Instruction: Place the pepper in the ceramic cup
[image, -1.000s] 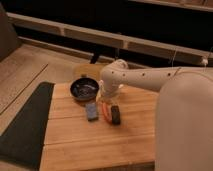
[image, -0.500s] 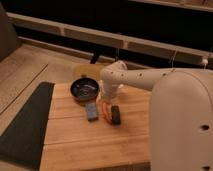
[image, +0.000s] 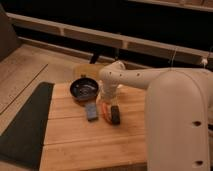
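Note:
The pepper (image: 104, 111), thin and orange-red, lies on the wooden table (image: 75, 140) between a blue block (image: 91, 111) and a black bar (image: 115, 115). My gripper (image: 106, 100) hangs at the end of the white arm (image: 120, 77), directly above the pepper's far end. It is open and holds nothing. The ceramic cup is hidden from view. A dark round bowl (image: 83, 90) sits just left of the gripper.
A dark mat (image: 25, 125) lies along the left side of the table. The arm's large white link (image: 180, 120) fills the right of the view and hides that part of the table. A long railing (image: 100, 37) runs behind.
The large white link has swung a little to the left in the view. The gripper has stayed over the pepper, and the things on the table have not moved.

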